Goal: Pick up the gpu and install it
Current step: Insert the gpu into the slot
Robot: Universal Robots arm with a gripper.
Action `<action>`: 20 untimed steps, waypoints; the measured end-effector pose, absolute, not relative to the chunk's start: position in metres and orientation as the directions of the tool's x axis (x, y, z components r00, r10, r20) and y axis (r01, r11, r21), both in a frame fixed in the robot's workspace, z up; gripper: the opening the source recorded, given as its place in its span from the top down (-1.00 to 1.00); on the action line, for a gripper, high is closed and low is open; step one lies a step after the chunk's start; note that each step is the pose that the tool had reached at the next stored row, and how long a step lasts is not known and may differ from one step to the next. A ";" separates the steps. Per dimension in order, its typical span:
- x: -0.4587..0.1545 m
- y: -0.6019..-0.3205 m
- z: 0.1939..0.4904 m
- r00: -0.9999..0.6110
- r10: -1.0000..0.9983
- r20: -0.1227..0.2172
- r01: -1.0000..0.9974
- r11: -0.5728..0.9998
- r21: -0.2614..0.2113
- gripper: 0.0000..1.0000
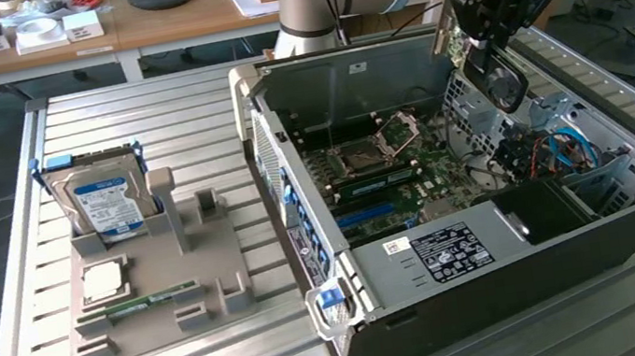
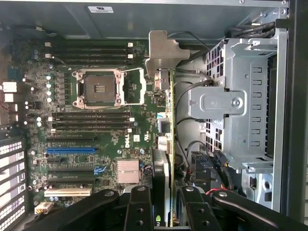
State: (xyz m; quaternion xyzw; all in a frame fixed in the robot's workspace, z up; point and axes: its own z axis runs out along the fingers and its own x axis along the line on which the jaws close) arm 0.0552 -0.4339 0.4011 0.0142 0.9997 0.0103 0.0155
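Now, in the exterior view, the claw [image 1: 485,44] pinches the gpu [image 1: 506,84] by its upper part, fan face showing, and hangs it over the open computer case [image 1: 491,237] on the bench [image 1: 157,117]. By my reading this is the carry-to-slot step. Loose cables [image 1: 547,153] lie below it, and a hard drive [image 1: 107,205] stands well apart. In the wrist view the card runs edge-on between the fingers [image 2: 139,207], beside the drive cage [image 2: 240,106]. Seating it calls for lining its edge up with a motherboard [image 2: 96,120] slot.
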 end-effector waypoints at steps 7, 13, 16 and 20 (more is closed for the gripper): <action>0.055 -0.434 0.401 -0.999 0.029 -0.031 0.028 0.999 0.021 0.46; 0.055 -0.434 0.401 -1.000 -0.002 -0.031 -0.003 1.000 0.021 0.46; 0.055 -0.434 0.401 -0.998 -0.054 -0.031 -0.055 0.998 0.021 0.46; 0.055 -0.434 0.400 -0.991 -0.127 -0.031 -0.128 0.992 0.021 0.46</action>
